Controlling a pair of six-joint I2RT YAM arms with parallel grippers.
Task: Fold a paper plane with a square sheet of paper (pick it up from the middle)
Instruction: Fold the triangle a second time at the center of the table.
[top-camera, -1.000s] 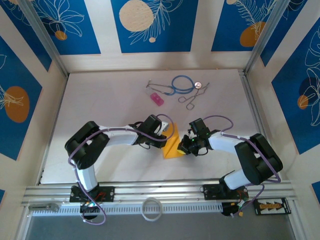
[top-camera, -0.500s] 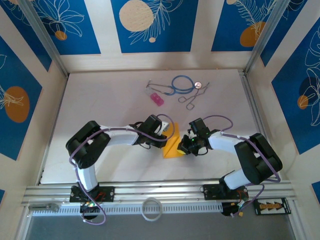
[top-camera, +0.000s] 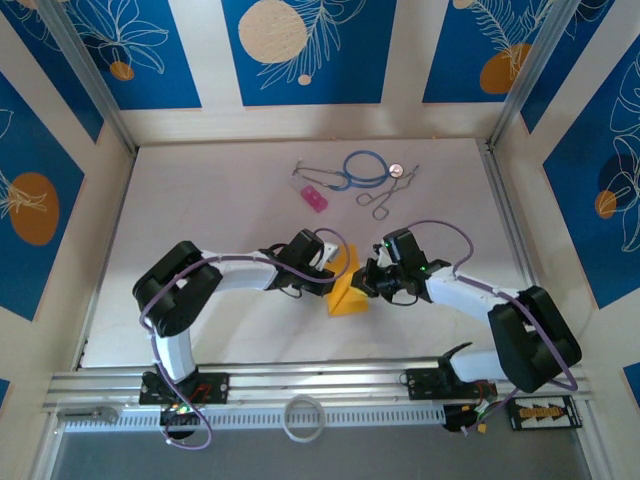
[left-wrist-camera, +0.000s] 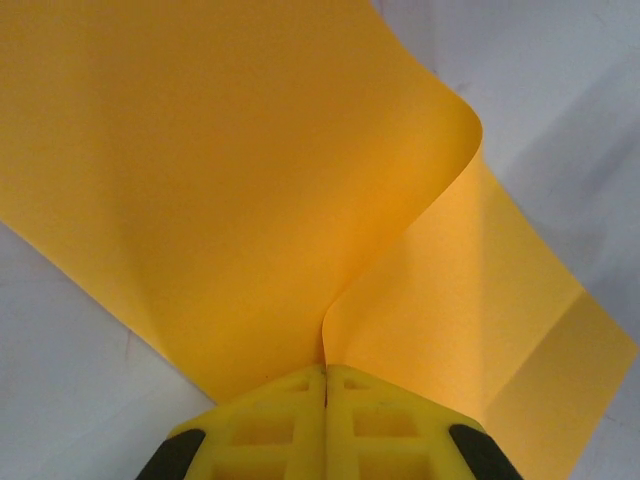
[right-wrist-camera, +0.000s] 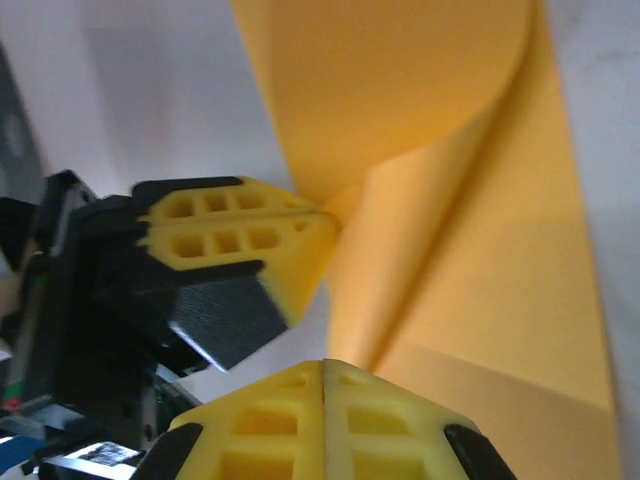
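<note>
The square sheet of paper (top-camera: 347, 292) is orange-yellow and partly folded, lying on the white table between both grippers. My left gripper (top-camera: 332, 277) is shut on it. In the left wrist view a raised bend of the sheet (left-wrist-camera: 240, 190) runs straight into the closed seam of the left gripper (left-wrist-camera: 326, 372), and a crease shows on the flat part at the right. My right gripper (top-camera: 368, 284) is shut at the sheet's right side. In the right wrist view its closed tips (right-wrist-camera: 323, 366) sit at the paper's (right-wrist-camera: 470, 250) near edge with nothing seen between them. The left fingers (right-wrist-camera: 235, 232) touch the paper there.
A small pink block (top-camera: 315, 198), a blue looped cord (top-camera: 365, 167) and metal scissors-like tools (top-camera: 384, 196) lie at the back of the table. A white ring (top-camera: 303, 417) rests on the near rail. Blue patterned walls close in the table on three sides.
The right arm has stretched out, its elbow swinging right and its gripper shifting slightly toward the back. The left arm and the paper have hardly moved.
</note>
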